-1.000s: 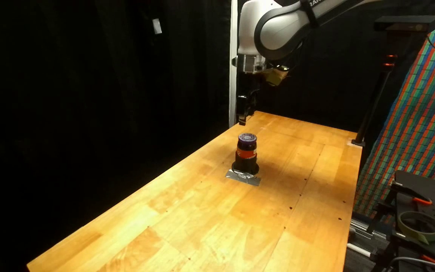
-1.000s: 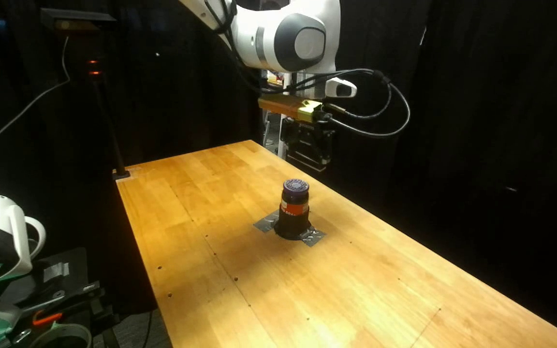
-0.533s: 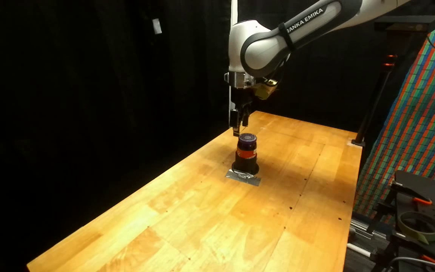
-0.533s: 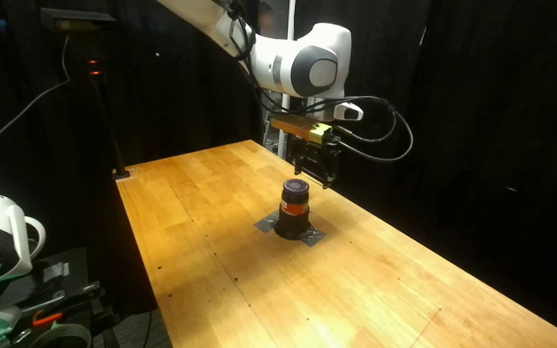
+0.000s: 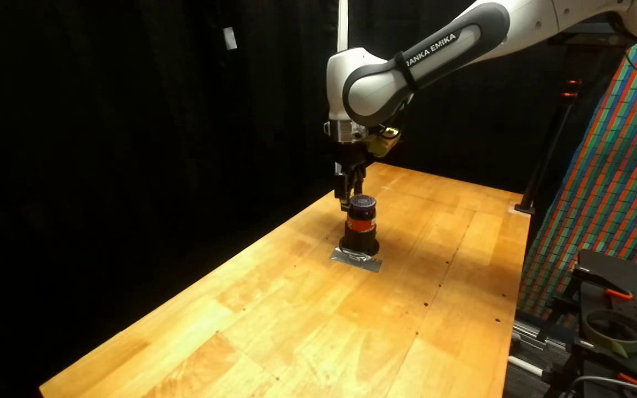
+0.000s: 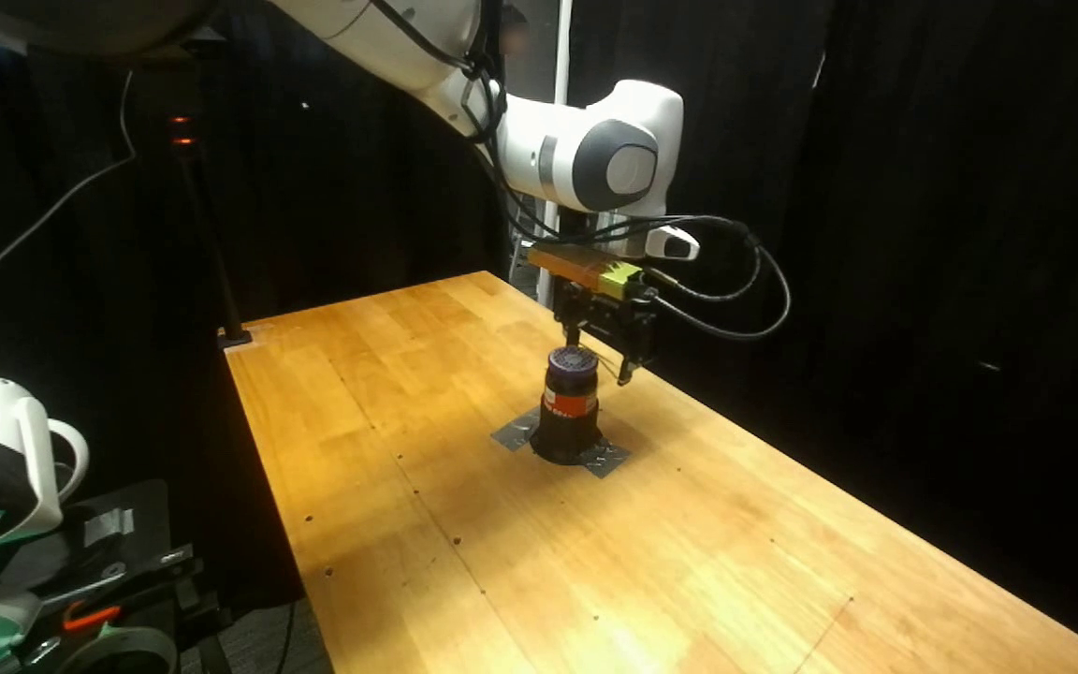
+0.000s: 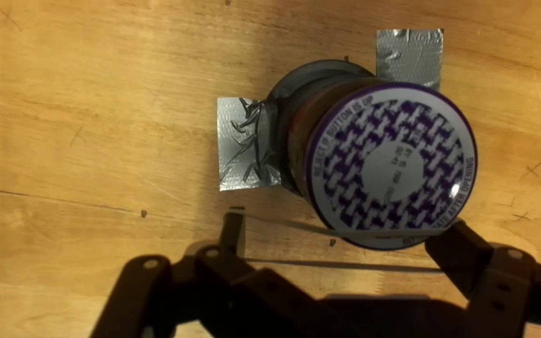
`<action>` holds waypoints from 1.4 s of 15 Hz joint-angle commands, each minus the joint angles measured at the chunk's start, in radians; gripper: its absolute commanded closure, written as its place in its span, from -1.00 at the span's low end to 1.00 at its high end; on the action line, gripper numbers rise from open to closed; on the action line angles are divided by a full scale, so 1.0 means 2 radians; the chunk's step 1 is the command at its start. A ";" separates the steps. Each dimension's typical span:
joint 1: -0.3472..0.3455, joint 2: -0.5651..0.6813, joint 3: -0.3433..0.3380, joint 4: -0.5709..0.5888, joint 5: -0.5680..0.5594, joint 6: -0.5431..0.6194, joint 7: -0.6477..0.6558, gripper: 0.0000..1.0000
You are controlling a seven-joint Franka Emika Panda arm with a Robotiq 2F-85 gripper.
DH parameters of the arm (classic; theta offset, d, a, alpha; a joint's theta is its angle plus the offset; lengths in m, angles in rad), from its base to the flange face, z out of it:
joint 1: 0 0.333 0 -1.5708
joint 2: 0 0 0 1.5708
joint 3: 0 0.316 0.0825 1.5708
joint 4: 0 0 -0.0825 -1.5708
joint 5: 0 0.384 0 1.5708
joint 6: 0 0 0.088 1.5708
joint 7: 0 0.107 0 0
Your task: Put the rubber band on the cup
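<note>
Down came the gripper [image 7: 345, 234], close to the cup [image 6: 569, 407] now. I see its fingers [image 7: 232, 232] wide apart, with the band [image 7: 343, 265] stretched between them. The cup stands up on the table [image 6: 735, 543], gray tape [image 6: 607, 460] at its foot.

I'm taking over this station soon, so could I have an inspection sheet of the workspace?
Surface: wooden table, marked with small dark spots, with silver tape stuck to it.
Cup: a lidded jar, standing upright; the tape lies at its black base.
Rubber band: two strands stretched between the fingers, not around the cup. In the wrist view one strand crosses the edge of the lid; whether they touch can't be told.
Clutter: tape roll on a black side bench.
Gripper: open, near the cup's top.
Cables: dark, looping out beside the arm.
Surroundings: black curtains, a multicoloured checked cloth, a dark post.
</note>
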 commanded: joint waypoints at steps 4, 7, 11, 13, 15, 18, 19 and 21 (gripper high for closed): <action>-0.003 0.023 0.007 0.051 0.013 -0.097 -0.005 -1.00; -0.002 0.027 0.007 0.067 0.016 -0.143 0.002 -1.00; -0.004 0.036 0.009 0.086 0.024 -0.195 0.001 -1.00; -0.003 0.038 0.008 0.087 0.026 -0.203 0.003 -1.00; -0.005 0.036 0.009 0.081 0.029 -0.203 0.001 -1.00; -0.008 0.028 0.008 0.073 0.033 -0.190 0.003 -1.00; -0.008 0.026 0.007 0.071 0.034 -0.183 0.007 -1.00; -0.009 0.021 0.006 0.071 0.035 -0.171 0.013 -1.00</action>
